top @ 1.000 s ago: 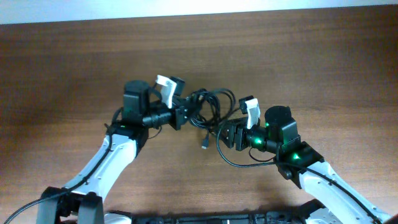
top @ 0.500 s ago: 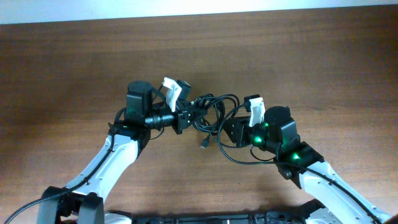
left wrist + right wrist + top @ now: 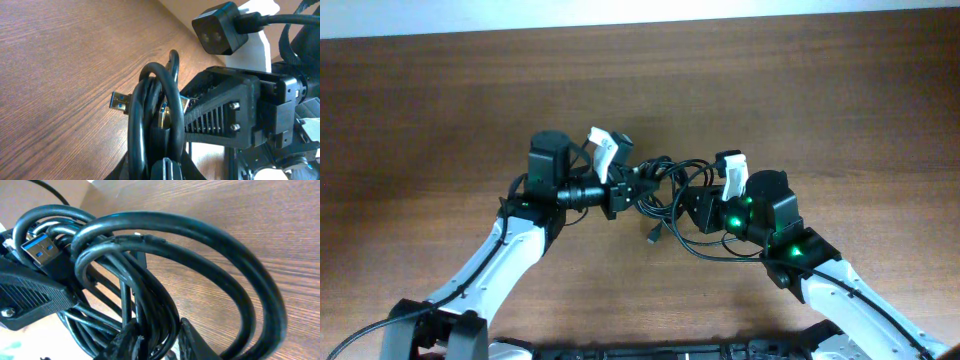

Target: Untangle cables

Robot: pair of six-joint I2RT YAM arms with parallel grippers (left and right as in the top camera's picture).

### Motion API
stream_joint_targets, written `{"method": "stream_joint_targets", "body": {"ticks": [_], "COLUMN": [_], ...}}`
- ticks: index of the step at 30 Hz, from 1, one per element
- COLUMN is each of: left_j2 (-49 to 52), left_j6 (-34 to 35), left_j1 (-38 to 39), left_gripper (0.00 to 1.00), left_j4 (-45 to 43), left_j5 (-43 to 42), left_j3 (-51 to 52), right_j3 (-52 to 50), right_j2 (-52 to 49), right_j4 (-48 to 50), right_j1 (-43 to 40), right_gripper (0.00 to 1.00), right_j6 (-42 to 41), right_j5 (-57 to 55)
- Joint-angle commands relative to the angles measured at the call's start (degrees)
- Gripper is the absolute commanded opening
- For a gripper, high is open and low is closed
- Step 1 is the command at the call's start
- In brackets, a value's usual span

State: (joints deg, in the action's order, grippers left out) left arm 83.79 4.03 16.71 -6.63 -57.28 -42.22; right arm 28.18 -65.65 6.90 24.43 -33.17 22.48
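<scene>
Both arms meet mid-frame above the brown surface (image 3: 440,120), sharing the cables (image 3: 665,178), a knotted coil. Left fingers (image 3: 632,190) and right fingers (image 3: 692,208) each clamp strands (one plug (image 3: 650,237) dangles below). Grips look set; next, likely a gentle pull apart.

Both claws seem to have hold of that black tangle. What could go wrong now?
The left gripper and right gripper grip the same bunch of cables close together, so pulling apart might tighten the tangle rather than loosen it. The loose plug below could also snag in a loop.
</scene>
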Motion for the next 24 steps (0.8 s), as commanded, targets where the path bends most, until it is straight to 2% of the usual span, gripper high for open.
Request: {"method": "stream_joint_targets", "body": {"ticks": [1, 3, 5, 10, 12, 16, 17, 18, 19, 20, 24], "left_j2": [-0.6, -0.6, -0.6, -0.6, -0.6, -0.6, -0.6, -0.6, -0.6, -0.6, -0.6], "left_j6": [-0.9, -0.9, 1.6, 19.4, 24.5, 27.5, 27.4, 26.9, 23.3, 13.2, -9.4], "left_j1": [0.7, 0.0, -1.3, -5.8, -7.3, -8.2, -8.3, -8.2, -8.2, -8.2, -8.3], "left_gripper": [0.0, 0.0, 0.0, 0.0, 0.0, 0.0, 0.0, 0.0, 0.0, 0.0, 0.0], "left_j4": [-0.2, -0.4, -0.1, 2.8, 5.3, 6.9, 6.9, 6.7, 5.9, 4.0, 4.3], "left_j5": [-3.1, -2.4, 3.0, 26.7, 31.3, 31.3, 29.8, 28.2, 24.5, 16.3, 2.8], "left_j3": [-0.5, -0.5, -0.5, -0.5, -0.5, -0.5, -0.5, -0.5, -0.5, -0.5, -0.5], "right_j3": [0.2, 0.2, 0.2, 0.2, 0.2, 0.2, 0.2, 0.2, 0.2, 0.2, 0.2], "right_j2": [-0.4, -0.4, -0.3, -0.3, -0.3, -0.4, -0.4, -0.4, -0.4, -0.4, -0.4], "right_j4": [0.5, 0.5, 0.5, 0.2, 0.2, -0.2, -0.4, -0.5, -0.4, -0.5, -0.5], "right_j1": [0.3, 0.3, 0.3, 0.3, 0.3, 0.3, 0.3, 0.3, 0.3, 0.3, 0.3], "right_gripper": [0.04, 0.04, 0.04, 0.04, 0.04, 0.04, 0.12, 0.24, 0.37, 0.49, 0.57], "right_j6": [-0.4, -0.4, -0.3, -0.4, -0.4, -0.4, -0.4, -0.4, -0.4, -0.3, -0.3], "right_j5": [0.2, 1.4, 5.6, 10.1, 10.1, 9.9, 9.9, 9.9, 9.9, 9.9, 9.9]}}
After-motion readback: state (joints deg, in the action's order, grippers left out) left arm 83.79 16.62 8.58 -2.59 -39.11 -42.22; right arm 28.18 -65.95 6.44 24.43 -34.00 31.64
